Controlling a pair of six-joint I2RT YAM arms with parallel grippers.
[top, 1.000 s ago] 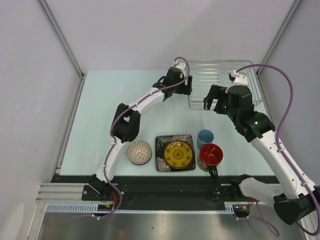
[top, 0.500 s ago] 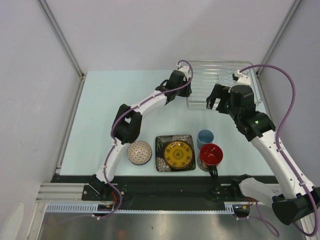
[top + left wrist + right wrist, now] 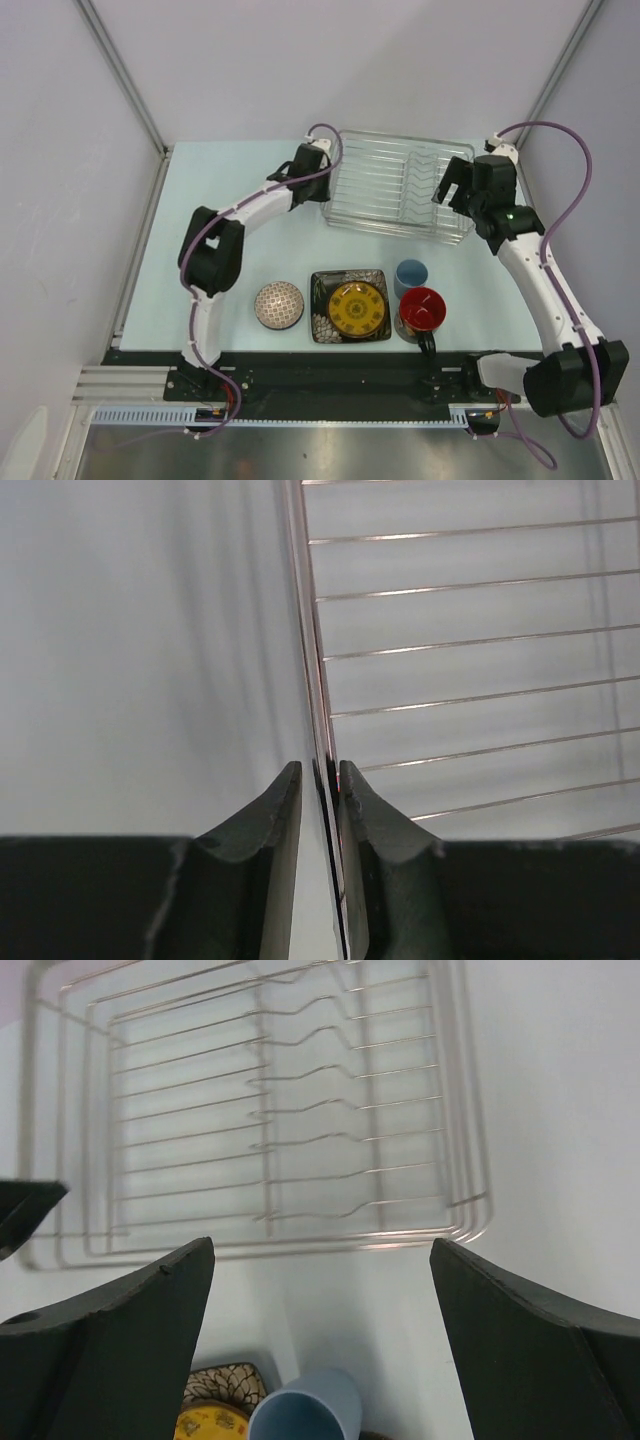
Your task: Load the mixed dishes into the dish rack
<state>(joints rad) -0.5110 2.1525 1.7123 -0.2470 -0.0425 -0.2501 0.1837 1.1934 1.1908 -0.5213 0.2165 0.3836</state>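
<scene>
Rectangular silver wire dish rack (image 3: 400, 190) upper centre of the top view, empty; likely light, stiff, slick, so best gripped by its rim. Left end effector (image 3: 318, 780) nearly shut, pinching the left rim wire. Right end effector (image 3: 320, 1250) spread wide, holding nothing, above the right end.

cup (image 3: 305, 1410) cut off below (right wrist), plate (image 3: 215, 1426) barely showing
</scene>
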